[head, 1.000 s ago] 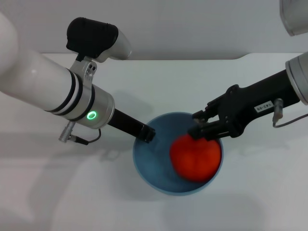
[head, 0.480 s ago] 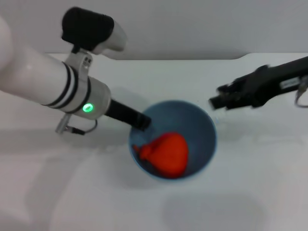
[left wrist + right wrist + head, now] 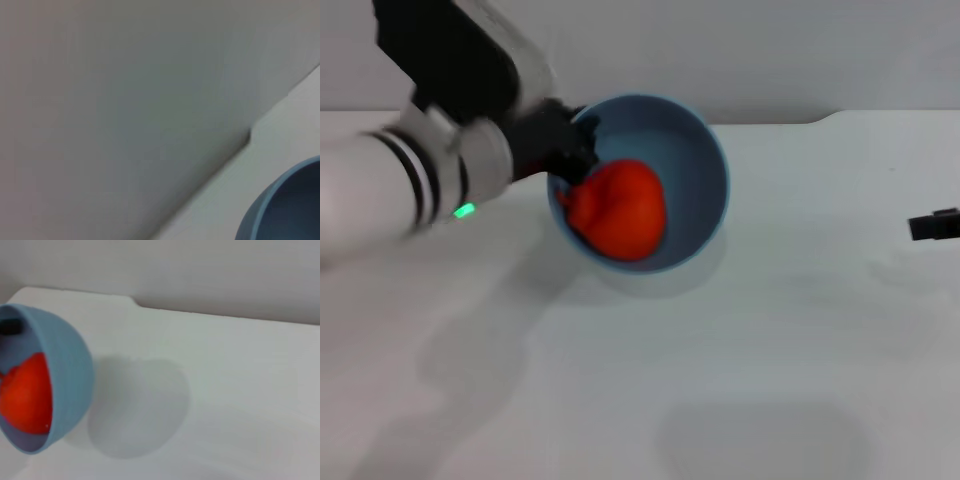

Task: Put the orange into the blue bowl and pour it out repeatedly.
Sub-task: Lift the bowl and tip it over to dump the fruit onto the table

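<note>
The blue bowl [image 3: 705,165] is lifted off the white table and tipped on its side, its mouth facing the head camera. The orange [image 3: 620,210] lies inside, against the lower wall. My left gripper [image 3: 575,150] is shut on the bowl's rim at the upper left. The right wrist view shows the tilted bowl [image 3: 70,375] from outside with the orange [image 3: 27,395] in it and its shadow on the table beneath. A piece of the bowl's rim [image 3: 280,210] shows in the left wrist view. Only the dark tip of my right gripper [image 3: 932,227] shows, at the far right, well away from the bowl.
The white table [image 3: 740,380] runs to a back edge with a step [image 3: 820,118] at the far right, against a grey wall. Nothing else lies on it.
My left gripper has raised the bowl with the orange up and back to the left, tipping it further. My right gripper has let go of the orange and drawn back to the right edge.
</note>
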### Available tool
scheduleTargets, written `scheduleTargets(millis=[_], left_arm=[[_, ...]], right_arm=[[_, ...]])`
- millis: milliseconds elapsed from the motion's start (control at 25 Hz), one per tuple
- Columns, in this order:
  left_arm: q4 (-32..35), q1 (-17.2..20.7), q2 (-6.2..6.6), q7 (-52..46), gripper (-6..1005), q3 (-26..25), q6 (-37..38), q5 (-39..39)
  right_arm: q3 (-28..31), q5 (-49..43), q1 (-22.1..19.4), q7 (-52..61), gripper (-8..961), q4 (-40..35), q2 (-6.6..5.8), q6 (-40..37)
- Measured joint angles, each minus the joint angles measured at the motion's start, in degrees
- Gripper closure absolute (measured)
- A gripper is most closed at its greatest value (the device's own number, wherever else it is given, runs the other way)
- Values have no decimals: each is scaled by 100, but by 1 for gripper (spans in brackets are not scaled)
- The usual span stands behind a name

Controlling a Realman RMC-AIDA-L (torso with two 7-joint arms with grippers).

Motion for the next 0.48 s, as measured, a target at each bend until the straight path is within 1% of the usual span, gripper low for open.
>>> scheduleTargets(millis=[40,80,120,160,240,320,400,440,480], left_arm=[[9,208,-11,70,1000,398,-591,434],[7,253,-13,81,1000,491,-750,551],[-25,441,-20,114,1000,843,-1332,946],[-64,567,-21,177,1000,1061,-1713,1123],[-163,754,-23,387,1000,1267,-2372,1255],[-363,930,-29,688,1000,1349,-3119,1265],[-552,1012,-25,888,1000,1402,-3624,1266],[-767,1069,-25,1096,1000,1485,-4165,1266],[-1188,1125,-36,1433,1000,1651,-5076,1264]], right_arm=[[162,-4,-57,-68,534,17,1,0],[262,-6,-97,-107,534,22,3,0],[341,-10,-129,-139,534,26,4,0],[431,-13,-170,-159,534,29,5,0],[579,-19,-236,-170,533,34,6,0],[700,-22,-281,-204,533,41,7,1],[812,-25,-308,-313,533,127,8,7],[812,-25,-308,-313,533,127,8,7],[831,-25,-309,-331,533,174,9,9]])
